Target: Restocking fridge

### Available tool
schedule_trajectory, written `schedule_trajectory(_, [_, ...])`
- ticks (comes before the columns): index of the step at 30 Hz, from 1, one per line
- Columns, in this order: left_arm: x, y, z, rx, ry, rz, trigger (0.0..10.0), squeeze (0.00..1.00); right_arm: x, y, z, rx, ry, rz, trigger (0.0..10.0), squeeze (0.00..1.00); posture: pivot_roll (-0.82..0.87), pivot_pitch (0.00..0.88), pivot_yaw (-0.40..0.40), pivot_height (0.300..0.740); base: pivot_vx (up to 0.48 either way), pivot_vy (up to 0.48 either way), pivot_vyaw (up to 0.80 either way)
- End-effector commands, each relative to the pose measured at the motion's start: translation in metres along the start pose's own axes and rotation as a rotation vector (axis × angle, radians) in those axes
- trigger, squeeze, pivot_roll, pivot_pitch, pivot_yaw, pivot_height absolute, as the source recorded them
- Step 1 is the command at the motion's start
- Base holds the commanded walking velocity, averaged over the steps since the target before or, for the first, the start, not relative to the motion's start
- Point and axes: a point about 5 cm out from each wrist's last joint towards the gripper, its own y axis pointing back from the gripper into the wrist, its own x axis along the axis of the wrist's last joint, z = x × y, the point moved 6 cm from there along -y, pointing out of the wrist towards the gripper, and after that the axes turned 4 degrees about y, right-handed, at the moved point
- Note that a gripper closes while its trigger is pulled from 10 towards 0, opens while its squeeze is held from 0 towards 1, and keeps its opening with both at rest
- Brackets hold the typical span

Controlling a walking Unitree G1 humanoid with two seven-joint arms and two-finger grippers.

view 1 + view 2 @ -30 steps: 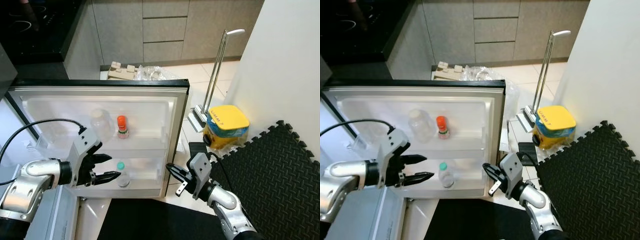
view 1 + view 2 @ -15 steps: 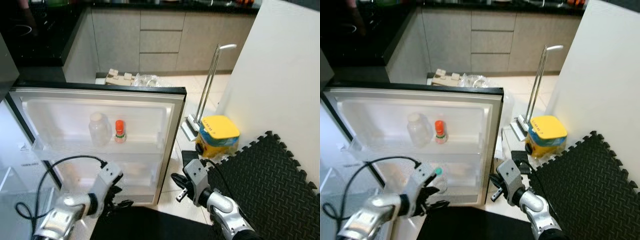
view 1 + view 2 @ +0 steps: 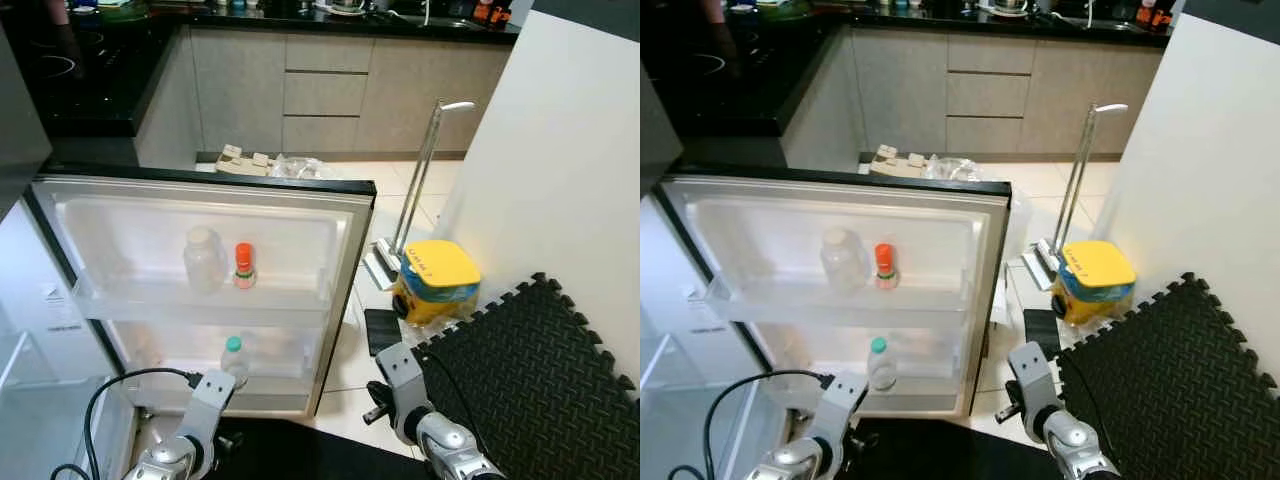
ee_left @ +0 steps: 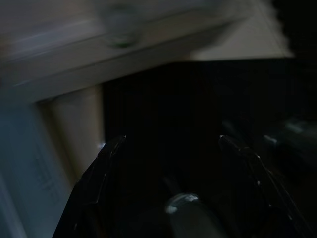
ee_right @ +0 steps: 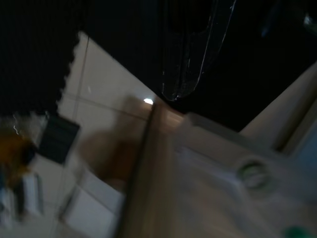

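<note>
The fridge door (image 3: 310,215) stands wide open. On its upper shelf are a clear jar with a white lid (image 3: 203,258) and a small orange-capped bottle (image 3: 244,266). A clear bottle with a teal cap (image 3: 233,358) stands upright on the lower shelf. My left arm (image 3: 190,450) hangs low below that shelf. In the dark left wrist view, my left gripper (image 4: 171,144) is open with nothing between its fingers. My right gripper (image 3: 377,410) is low beside the door's free edge, over the tiled floor. One glossy black finger (image 5: 185,54) can be made out in the right wrist view.
A yellow box (image 3: 437,278) sits on the floor right of the door, with a long-handled dustpan (image 3: 415,190) behind it. Black foam mat (image 3: 540,370) covers the floor at right below a white wall (image 3: 560,150). Bags (image 3: 270,163) lie behind the door.
My left gripper has drawn down and away from the teal-capped bottle, which stays on the lower shelf. Both arms have sunk to the picture's bottom edge. The camera has tilted up.
</note>
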Motion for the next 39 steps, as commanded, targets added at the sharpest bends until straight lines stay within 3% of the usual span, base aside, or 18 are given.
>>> schedule_trajectory(1, [-0.001, -0.002, 0.000, 0.039, 0.029, 0.024, 10.0, 0.00, -0.008, 0.001, 0.004, -0.038, -0.043, -0.035, 10.0, 0.00, -0.09, 0.000, -0.072, 0.740, 0.000, 0.000, 0.00])
schedule_trajectory(5, [-0.009, 0.000, -0.007, 0.109, 0.156, 0.074, 10.0, 0.00, -0.022, 0.004, 0.003, -0.077, -0.103, -0.080, 10.0, 0.00, -0.09, 0.000, -0.080, 0.740, 0.000, 0.000, 0.00])
schedule_trajectory(11, [-0.016, -0.002, -0.005, 0.137, 0.226, 0.079, 10.0, 0.00, -0.029, 0.006, 0.007, -0.117, -0.152, -0.108, 10.0, 0.00, -0.09, 0.000, -0.085, 0.740, 0.000, 0.000, 0.00])
schedule_trajectory(18, [-0.036, -0.002, -0.001, 0.150, 0.195, 0.032, 10.0, 0.00, -0.035, 0.007, 0.004, -0.104, -0.111, -0.136, 10.0, 0.00, -0.11, 0.000, -0.096, 0.740, 0.000, 0.000, 0.00])
schedule_trajectory(21, [-0.036, 0.000, -0.004, 0.165, 0.231, 0.064, 10.0, 0.00, -0.039, 0.009, 0.006, -0.106, -0.104, -0.143, 10.0, 0.00, -0.11, 0.000, -0.088, 0.740, 0.000, 0.000, 0.00])
schedule_trajectory(27, [-0.037, 0.003, -0.010, 0.201, 0.196, 0.082, 10.0, 0.00, -0.047, 0.014, 0.010, -0.104, -0.076, -0.167, 10.0, 0.00, -0.09, 0.000, -0.083, 0.740, 0.000, 0.000, 0.76])
schedule_trajectory(32, [-0.045, 0.006, -0.014, 0.195, 0.111, 0.055, 10.0, 0.00, -0.053, 0.018, 0.017, -0.129, -0.083, -0.182, 10.0, 0.00, -0.09, 0.000, -0.078, 0.740, 0.000, 0.000, 0.80])
schedule_trajectory(39, [-0.050, 0.009, -0.022, 0.210, 0.135, 0.055, 10.0, 0.00, -0.056, 0.021, 0.018, -0.127, -0.071, -0.188, 10.0, 0.00, -0.10, 0.000, -0.072, 0.740, 0.000, 0.000, 0.80])
